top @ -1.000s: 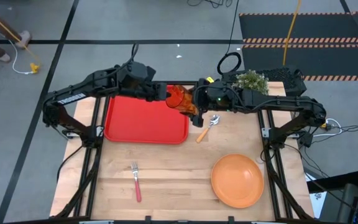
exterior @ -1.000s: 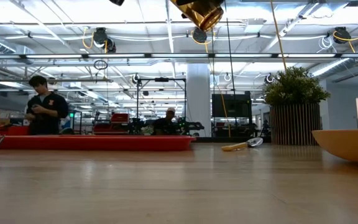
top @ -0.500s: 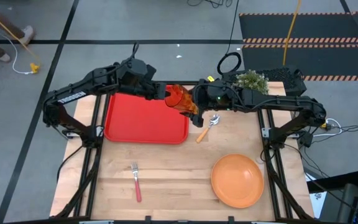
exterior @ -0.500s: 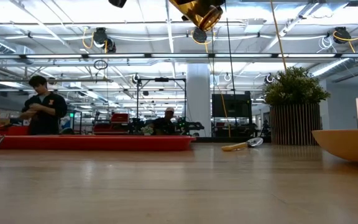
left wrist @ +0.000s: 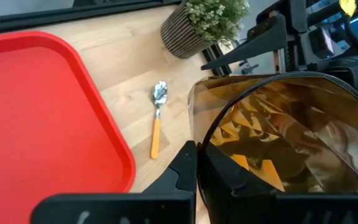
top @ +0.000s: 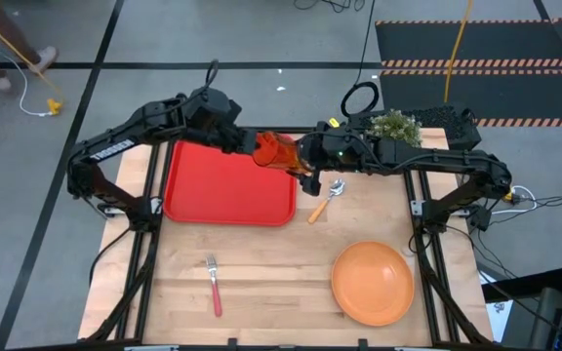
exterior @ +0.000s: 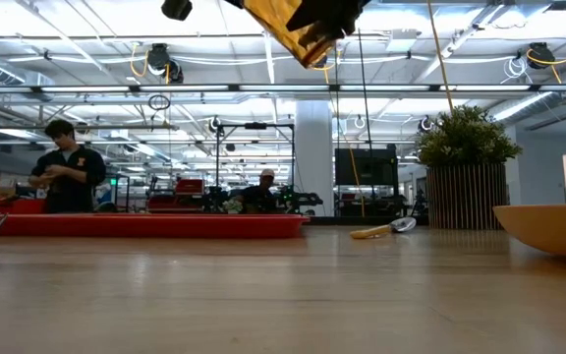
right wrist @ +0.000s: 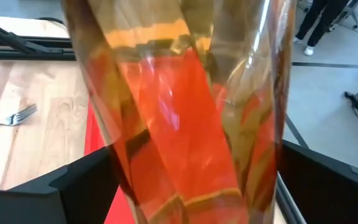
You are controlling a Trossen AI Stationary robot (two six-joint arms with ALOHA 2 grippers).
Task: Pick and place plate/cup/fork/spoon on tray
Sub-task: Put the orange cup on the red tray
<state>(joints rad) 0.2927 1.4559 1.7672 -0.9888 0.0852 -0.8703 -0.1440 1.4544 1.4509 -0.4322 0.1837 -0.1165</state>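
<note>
The cup [top: 273,152] hangs over the tray [top: 224,190] edge, left claw [top: 258,148] clamped on it, right claw [top: 299,162] spread around it; tilted so, it could slip and fall.

The cup [exterior: 298,29] hangs tilted high above the tray [exterior: 155,225].

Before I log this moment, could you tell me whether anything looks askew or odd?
The cup hangs tilted in mid-air above the tray's right edge, between both grippers: the left gripper is shut on it, while the right gripper stands open around it.
</note>
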